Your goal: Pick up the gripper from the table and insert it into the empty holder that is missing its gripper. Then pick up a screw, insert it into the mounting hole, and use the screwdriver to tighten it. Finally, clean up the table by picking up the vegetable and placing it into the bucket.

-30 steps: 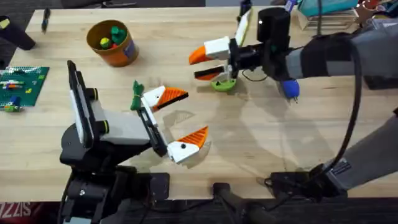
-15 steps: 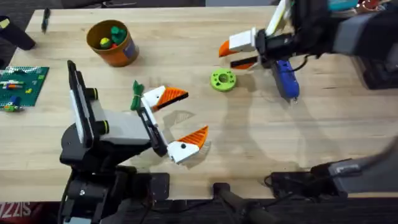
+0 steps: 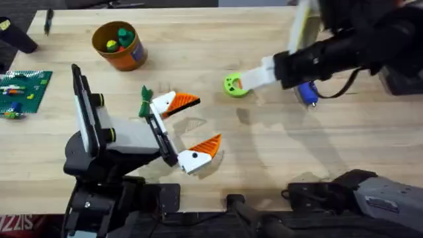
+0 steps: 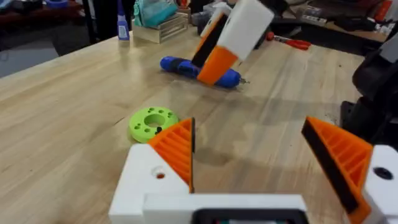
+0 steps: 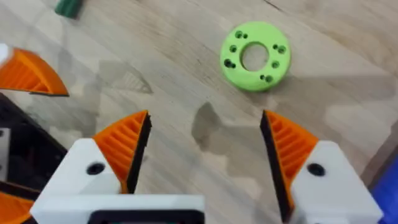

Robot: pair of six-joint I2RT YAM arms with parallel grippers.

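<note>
The dark-green vegetable [image 3: 145, 102] lies on the table against the far finger of my left gripper [image 3: 193, 124], which rests open near the front edge, holding nothing. The orange bucket [image 3: 120, 46] stands at the back left with small green and yellow pieces inside. The blue screwdriver [image 3: 308, 93] lies at the right, half under my right arm. My right gripper [image 3: 246, 82] hovers open and empty beside a bright green ring [image 3: 232, 85]. The ring [image 5: 255, 48] sits ahead of the right gripper [image 5: 205, 134]. The loose gripper is in its holder on my left gripper, its screw hole empty, and the screw stands in the green ring.
A green brick board [image 3: 21, 90] lies at the left edge. In the left wrist view the screwdriver [image 4: 177, 65] lies beyond the green ring [image 4: 152, 122], with the right gripper's finger [image 4: 231, 36] above them. Bare wood spans the middle and right front.
My right gripper swung right and back from the green ring, then came down beside it again, now seen edge-on. The left arm and the vegetable have not moved.
</note>
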